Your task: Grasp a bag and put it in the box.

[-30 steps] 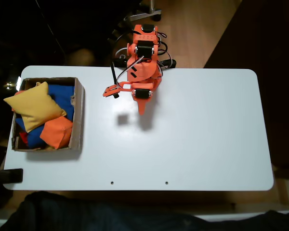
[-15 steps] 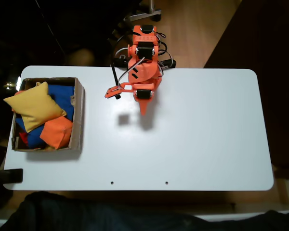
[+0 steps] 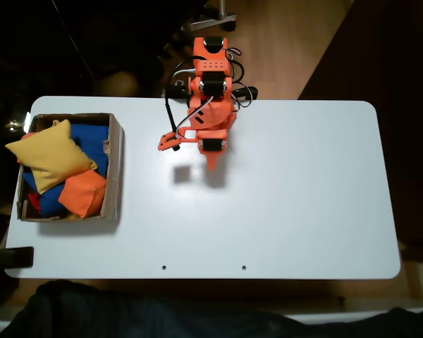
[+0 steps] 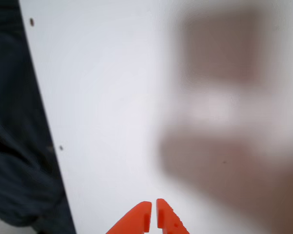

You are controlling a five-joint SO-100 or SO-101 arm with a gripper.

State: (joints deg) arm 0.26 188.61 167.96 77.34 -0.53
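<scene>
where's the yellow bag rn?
In the fixed view the yellow bag lies in the box at the table's left end, on top of a blue bag and beside an orange bag.

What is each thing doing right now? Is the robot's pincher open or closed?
yellow bag: in the box, lying on top of the other bags
box: open on top, full of bags
orange bag: in the box
blue bag: in the box
gripper: jaws shut, empty

Orange gripper [image 4: 152, 208] fingertips nearly together at bottom edge, above blurred white table [image 4: 112, 112] with dark border at left.
</scene>
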